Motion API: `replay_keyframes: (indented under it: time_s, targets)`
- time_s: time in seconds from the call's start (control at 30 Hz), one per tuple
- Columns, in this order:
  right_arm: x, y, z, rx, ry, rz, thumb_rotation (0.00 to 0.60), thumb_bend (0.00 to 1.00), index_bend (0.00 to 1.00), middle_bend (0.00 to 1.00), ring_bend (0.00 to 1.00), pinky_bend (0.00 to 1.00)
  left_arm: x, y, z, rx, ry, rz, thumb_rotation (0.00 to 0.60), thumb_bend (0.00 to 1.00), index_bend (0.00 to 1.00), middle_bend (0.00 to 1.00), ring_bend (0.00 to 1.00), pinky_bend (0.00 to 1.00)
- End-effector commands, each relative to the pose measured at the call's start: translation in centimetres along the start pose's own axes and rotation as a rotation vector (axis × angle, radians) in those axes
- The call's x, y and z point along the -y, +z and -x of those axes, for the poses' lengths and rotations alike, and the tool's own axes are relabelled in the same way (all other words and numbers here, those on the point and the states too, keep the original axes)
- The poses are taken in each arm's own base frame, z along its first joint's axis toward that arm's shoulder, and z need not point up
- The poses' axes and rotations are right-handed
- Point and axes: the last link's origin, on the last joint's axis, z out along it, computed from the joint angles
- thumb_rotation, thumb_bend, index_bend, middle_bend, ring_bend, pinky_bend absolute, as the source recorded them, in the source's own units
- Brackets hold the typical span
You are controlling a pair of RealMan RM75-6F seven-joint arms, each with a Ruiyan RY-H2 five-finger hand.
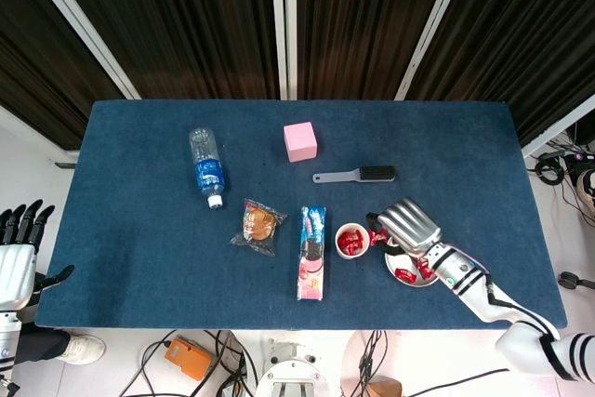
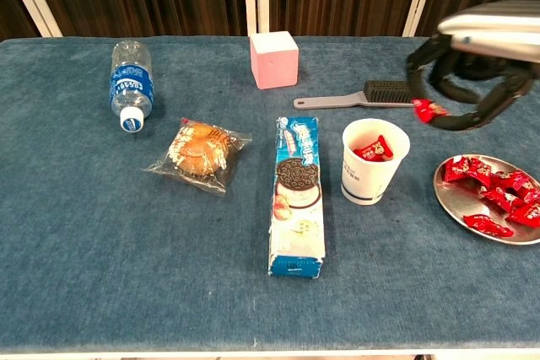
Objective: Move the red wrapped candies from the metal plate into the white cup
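Chest view shows your right hand (image 2: 472,69) pinching one red candy (image 2: 424,110) up beside the white cup (image 2: 372,160); your left hand (image 1: 20,246), fingers spread, is half cut off in the head view.

- One clear plastic water bottle (image 2: 131,84)
- One pink cube (image 2: 273,59)
- One grey-handled black brush (image 2: 363,95)
- One wrapped bun (image 2: 198,151)
- One blue cookie box (image 2: 297,196)
- One white paper cup (image 2: 374,161)
- One round metal plate (image 2: 461,202)

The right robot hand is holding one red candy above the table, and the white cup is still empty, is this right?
Not quite. The white cup already has red candies inside, as the chest view shows. The right robot hand does hold one red candy above the table.
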Motion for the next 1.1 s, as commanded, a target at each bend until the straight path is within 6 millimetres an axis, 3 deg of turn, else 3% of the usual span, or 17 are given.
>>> replay_keyframes:
  time_s: [0.03,0.27,0.4,0.53,0.7,0.87,1.1]
  targets:
    - [1.5,1.6,0.4,0.008,0.015,-0.040,0.600,0.52,0.61,0.86,1.00,1.00,0.1,0.0,0.0,-0.001,-0.001,-0.003,0.600,0.02,0.09,0.01,0.00,0.00]
    - [2.3,2.5,1.4,0.025,0.005,-0.057,0.600,0.52,0.52,0.86,1.00,1.00,0.4,0.0,0.1,0.003,0.002,-0.007,0.600,0.02,0.09,0.01,0.00,0.00]
    - [2.3,2.3,1.5,0.028,0.004,-0.052,0.600,0.51,0.44,0.86,1.00,1.00,0.4,0.0,0.2,0.004,-0.003,-0.006,0.600,0.02,0.09,0.01,0.00,0.00]
    - [2.0,1.5,1.1,0.001,0.018,-0.037,0.600,0.51,0.42,0.86,1.00,1.00,0.3,0.1,0.3,0.005,-0.004,-0.001,0.600,0.02,0.09,0.01,0.00,0.00]
    - [-0.9,-1.2,0.6,-0.035,0.014,0.078,0.600,0.49,0.42,0.86,1.00,1.00,0.4,0.1,0.3,0.003,-0.007,-0.003,0.600,0.02,0.09,0.01,0.00,0.00]
    - [-4.2,-4.1,2.2,0.047,-0.023,0.213,0.600,0.43,0.45,0.86,1.00,1.00,0.2,0.2,0.5,0.006,-0.010,0.004,0.600,0.02,0.09,0.01,0.00,0.00]
    - [-6.4,-5.1,4.5,0.148,-0.060,0.285,0.600,0.42,0.48,0.86,1.00,1.00,0.0,0.1,0.6,0.004,-0.011,0.010,0.600,0.02,0.09,0.01,0.00,0.00]
